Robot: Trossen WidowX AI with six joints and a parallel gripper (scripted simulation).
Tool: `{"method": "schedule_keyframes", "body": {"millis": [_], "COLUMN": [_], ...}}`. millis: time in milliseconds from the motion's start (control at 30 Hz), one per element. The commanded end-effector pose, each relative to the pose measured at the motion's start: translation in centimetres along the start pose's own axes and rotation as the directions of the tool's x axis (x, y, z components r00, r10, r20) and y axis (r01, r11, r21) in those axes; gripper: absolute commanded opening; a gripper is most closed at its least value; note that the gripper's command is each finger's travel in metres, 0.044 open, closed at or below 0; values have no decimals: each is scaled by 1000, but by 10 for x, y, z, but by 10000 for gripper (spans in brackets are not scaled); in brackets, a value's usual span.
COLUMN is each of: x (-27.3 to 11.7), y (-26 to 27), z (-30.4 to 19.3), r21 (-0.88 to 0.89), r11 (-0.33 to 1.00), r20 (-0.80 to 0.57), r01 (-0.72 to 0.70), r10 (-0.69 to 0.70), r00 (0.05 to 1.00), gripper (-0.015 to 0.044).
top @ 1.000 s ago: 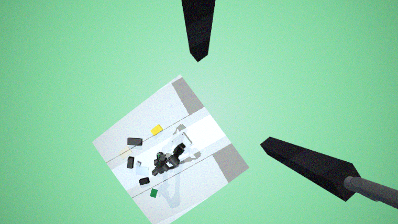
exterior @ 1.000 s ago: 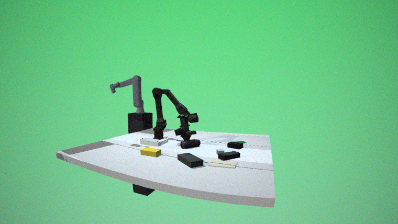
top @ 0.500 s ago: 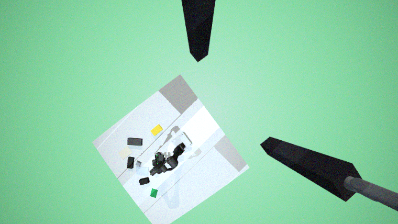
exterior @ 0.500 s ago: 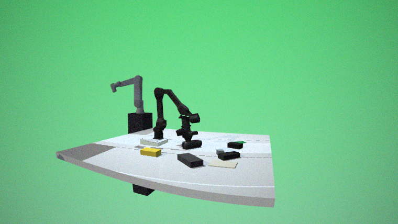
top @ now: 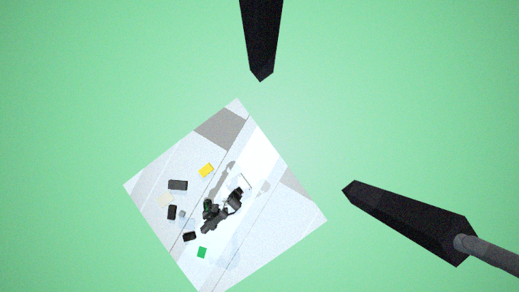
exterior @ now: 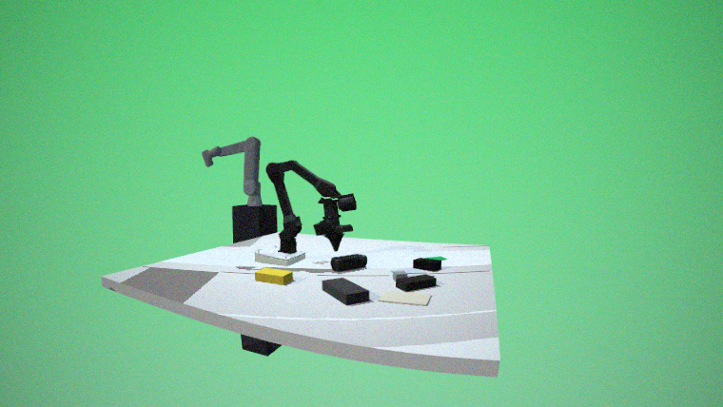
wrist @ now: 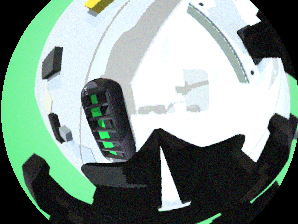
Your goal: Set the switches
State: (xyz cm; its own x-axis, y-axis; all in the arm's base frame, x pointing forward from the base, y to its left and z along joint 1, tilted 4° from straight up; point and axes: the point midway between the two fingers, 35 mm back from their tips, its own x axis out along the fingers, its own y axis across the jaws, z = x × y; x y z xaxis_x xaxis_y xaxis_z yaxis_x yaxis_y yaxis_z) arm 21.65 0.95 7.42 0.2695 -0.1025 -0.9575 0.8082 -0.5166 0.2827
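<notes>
The dark grey controller unit sits on its base on the bench, with its switches facing up. In the wrist view its switches form a row running down the unit, with green parts showing on several of them. Their exact rocker positions are hard to read. The label on the underside is hidden. My gripper is shut and empty. Its tips point down above the bench, beside and a little above the unit in the exterior view, and to the right of the unit's lower end in the wrist view.
A yellow block, a dark grey block, two black blocks, a small grey cube, a beige plate and a green square lie around. A grey arm stands behind.
</notes>
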Motion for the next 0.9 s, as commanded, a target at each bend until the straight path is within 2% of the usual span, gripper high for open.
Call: {"method": "schedule_keyframes", "body": {"millis": [0,367,767,867], "x": [-5,2,4,-10], "y": [-3,45,47,50], "z": [2,-1,0,-1], "r21": [4,10,14,12], "r11": [1000,982,981,981], "r20": [4,-5,-1,-1], "r01": [1,187,195,194], "r10": [-1,-187,-195,-194], "r00": [1000,982,981,981], "gripper": [0,0,0,79]}}
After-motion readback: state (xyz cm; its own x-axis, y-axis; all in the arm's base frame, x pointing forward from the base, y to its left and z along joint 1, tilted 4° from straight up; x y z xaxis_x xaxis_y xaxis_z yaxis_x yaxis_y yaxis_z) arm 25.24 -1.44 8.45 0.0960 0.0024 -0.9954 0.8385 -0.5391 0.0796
